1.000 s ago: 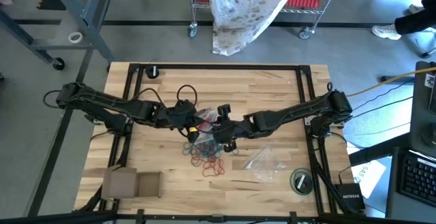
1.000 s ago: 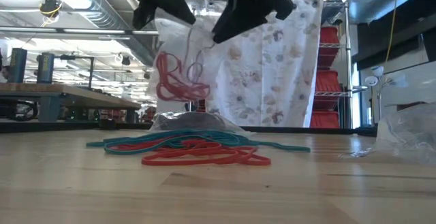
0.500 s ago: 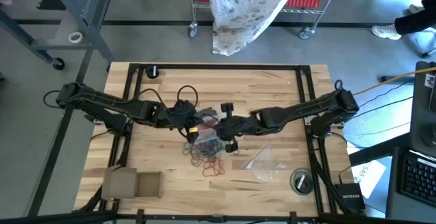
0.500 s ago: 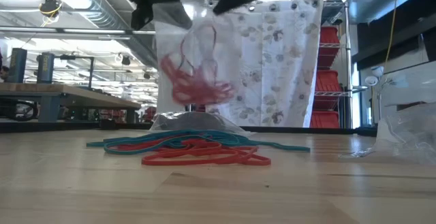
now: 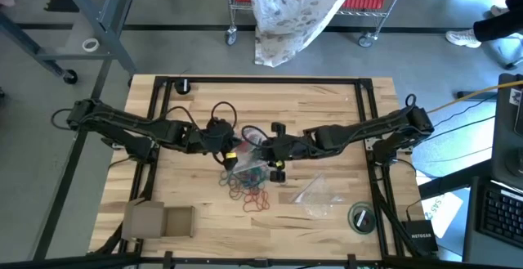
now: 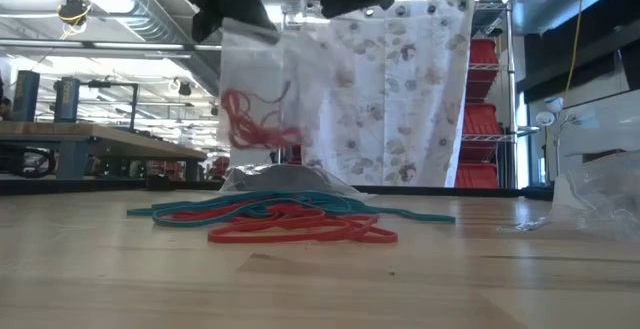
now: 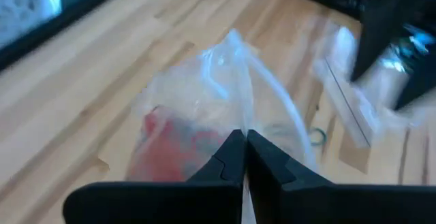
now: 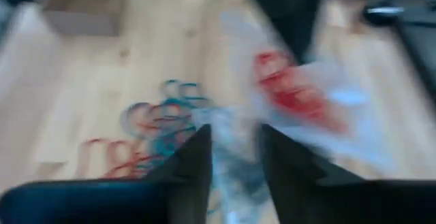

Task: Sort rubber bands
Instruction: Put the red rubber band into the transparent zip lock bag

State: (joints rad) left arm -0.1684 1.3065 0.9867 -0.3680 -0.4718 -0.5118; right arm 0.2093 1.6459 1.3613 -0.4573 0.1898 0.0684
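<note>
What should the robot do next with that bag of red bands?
Probably lower the right pincer to the red rubber bands in the pile. The left pincer holds the clear bag up, red ones already inside, and the right pincer's fingers are apart, holding nothing.

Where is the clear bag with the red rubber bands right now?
The clear bag hangs above mid-table, pinched shut by the left gripper, just behind the loose rubber bands, with the right gripper beside it.
</note>
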